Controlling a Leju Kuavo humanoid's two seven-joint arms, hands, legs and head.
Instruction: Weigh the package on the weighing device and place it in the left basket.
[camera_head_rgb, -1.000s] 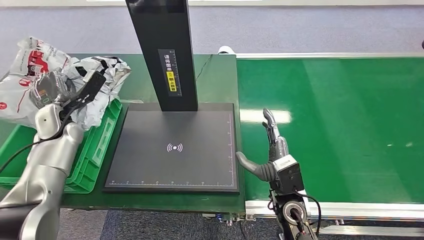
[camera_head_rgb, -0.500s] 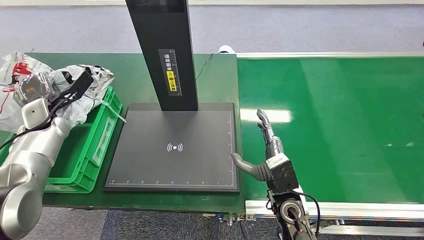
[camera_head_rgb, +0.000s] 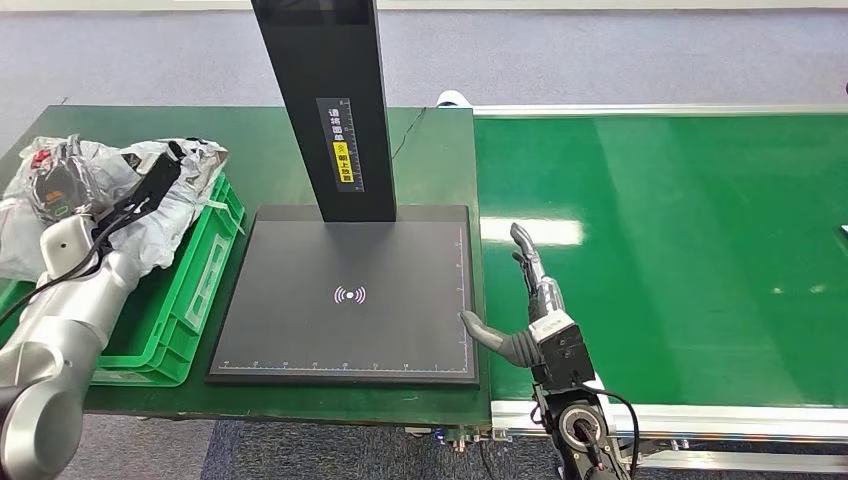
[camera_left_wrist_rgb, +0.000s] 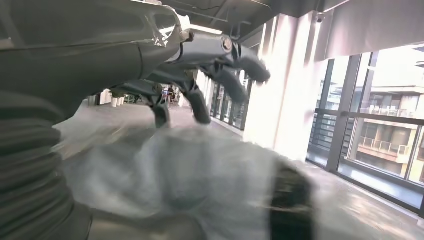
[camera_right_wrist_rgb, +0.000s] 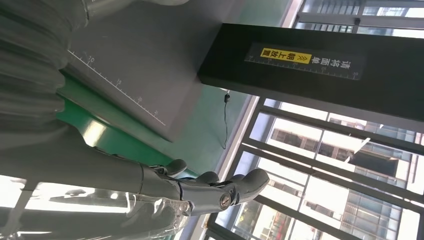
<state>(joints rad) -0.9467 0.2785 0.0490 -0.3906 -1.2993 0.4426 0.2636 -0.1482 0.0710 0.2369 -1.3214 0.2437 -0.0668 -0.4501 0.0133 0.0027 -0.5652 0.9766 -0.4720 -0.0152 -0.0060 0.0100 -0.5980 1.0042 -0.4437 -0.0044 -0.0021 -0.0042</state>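
The package (camera_head_rgb: 115, 200) is a crumpled white and grey plastic bag with red print, lying over the far end of the green basket (camera_head_rgb: 195, 290) at the left. My left hand (camera_head_rgb: 150, 188) is at the bag's top. In the left wrist view its dark fingers (camera_left_wrist_rgb: 220, 70) are spread apart above the blurred package (camera_left_wrist_rgb: 190, 185), with a gap showing between them. The black weighing plate (camera_head_rgb: 345, 295) with its white signal mark is bare. My right hand (camera_head_rgb: 530, 300) is open with straight fingers, just off the plate's right edge; its fingers (camera_right_wrist_rgb: 210, 187) hold nothing.
A tall black post (camera_head_rgb: 325, 100) with a yellow label rises from the plate's far edge. A green conveyor belt (camera_head_rgb: 680, 250) with a silver rim runs along the right. The basket stands on a green table (camera_head_rgb: 270, 150).
My left arm has moved slightly left, and the package has shifted a little left over the basket's far end. My right hand has drawn back slightly toward me.
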